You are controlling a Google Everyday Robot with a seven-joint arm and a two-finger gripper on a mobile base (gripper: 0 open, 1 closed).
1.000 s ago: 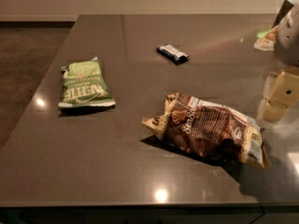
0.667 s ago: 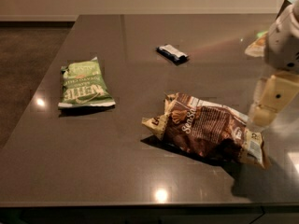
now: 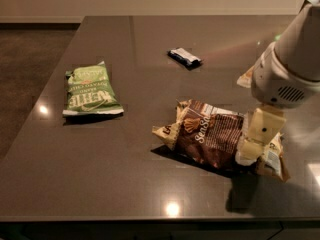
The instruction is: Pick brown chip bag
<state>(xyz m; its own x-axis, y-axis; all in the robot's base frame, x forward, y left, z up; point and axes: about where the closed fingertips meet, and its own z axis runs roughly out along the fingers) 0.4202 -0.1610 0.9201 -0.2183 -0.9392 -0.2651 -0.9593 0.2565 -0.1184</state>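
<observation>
Gripper (image 3: 260,134) has moved in from the bench's right edge and now sits over the right end of the brown chip bag (image 3: 212,139); it's open. Bag lies flat near the front edge, right of centre, not lifted: approach still under way, grasp and lift left. Green chip bag (image 3: 90,91) toward left edge, well apart; small dark packet (image 3: 185,57) toward back edge. Nothing blocks the grasp
</observation>
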